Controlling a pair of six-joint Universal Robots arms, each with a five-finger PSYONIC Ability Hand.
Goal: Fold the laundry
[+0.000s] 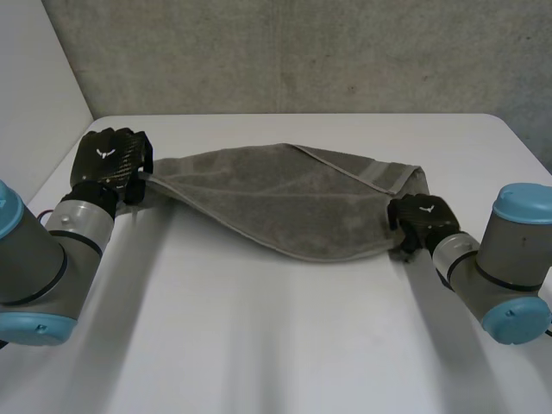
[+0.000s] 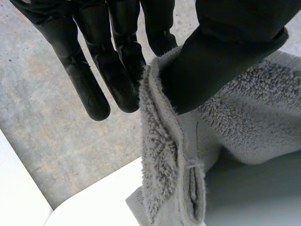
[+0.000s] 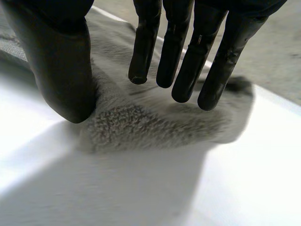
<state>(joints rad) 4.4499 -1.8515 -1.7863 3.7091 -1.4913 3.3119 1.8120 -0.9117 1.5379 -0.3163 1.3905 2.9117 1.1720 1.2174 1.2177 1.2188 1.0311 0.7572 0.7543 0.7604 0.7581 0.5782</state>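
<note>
Grey terry towel [image 1: 285, 203] spans the gap between a robot's two black hands over a white worktop [image 1: 259, 345], with a bare concrete wall [image 1: 302, 52] behind. The left hand [image 1: 112, 159] holds one end raised clear of the surface. In its wrist view the thumb [image 2: 225, 52] presses the hemmed edge of the cloth against the side of the fingers [image 2: 117, 70], pinching the corner.

At the other end the right hand [image 1: 423, 220] sits low at the towel's near corner. Its fingers [image 3: 188, 61] are straight and spread above the pile, and its thumb [image 3: 61, 70] stands at the cloth's edge. Nothing is curled round the fabric, so this hand reads as open. The thumb tip touches the towel.

The towel runs across the middle of the worktop, sagging from the lifted left end down to the right end, which lies on the surface. A slanting crease and an overlapping layer suggest the cloth is loosely doubled along its length. The edges do not line up, though, and the shape is a slack, twisted band rather than a neat rectangle.

By that measure the job looks to be in its early part: one rough fold at most. Squaring the edges, flattening the cloth and the further folds are all left to do.
</note>
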